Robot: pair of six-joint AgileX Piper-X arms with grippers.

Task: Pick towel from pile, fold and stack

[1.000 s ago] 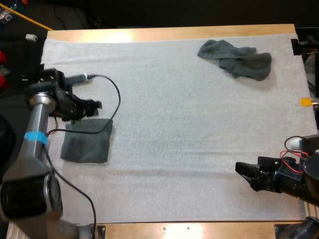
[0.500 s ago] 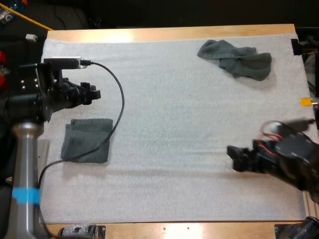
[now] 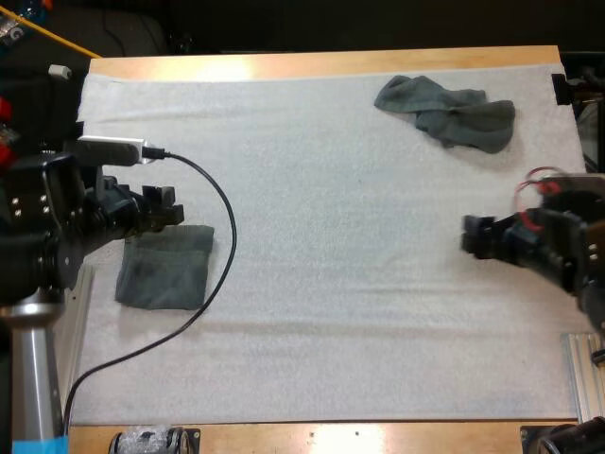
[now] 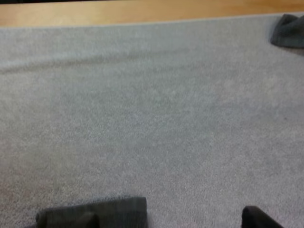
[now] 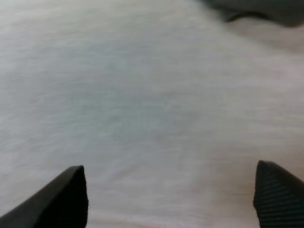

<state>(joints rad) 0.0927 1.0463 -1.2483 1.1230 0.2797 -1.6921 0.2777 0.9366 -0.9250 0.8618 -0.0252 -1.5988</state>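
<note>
A crumpled dark grey-green towel (image 3: 449,112) lies at the far right of the white mat (image 3: 331,189). A folded towel (image 3: 165,270) lies flat near the mat's left edge. My left gripper (image 3: 166,206) hovers open just beyond the folded towel's far edge, holding nothing. Its wrist view has the folded towel (image 4: 109,211) by one fingertip (image 4: 88,221) and the crumpled towel (image 4: 289,31) far off. My right gripper (image 3: 473,236) is open over bare mat at the right, short of the crumpled towel. In the right wrist view the right gripper (image 5: 171,199) spans bare mat, with the crumpled towel (image 5: 266,9) ahead.
The wooden table edge (image 3: 321,64) runs along the far side of the mat. A black cable (image 3: 222,218) loops from the left arm over the mat beside the folded towel. Bare mat spreads across the middle.
The right gripper has moved from the near right part of the mat toward the far side, closer to the crumpled towel. The left arm rose higher by the folded towel's far edge.
</note>
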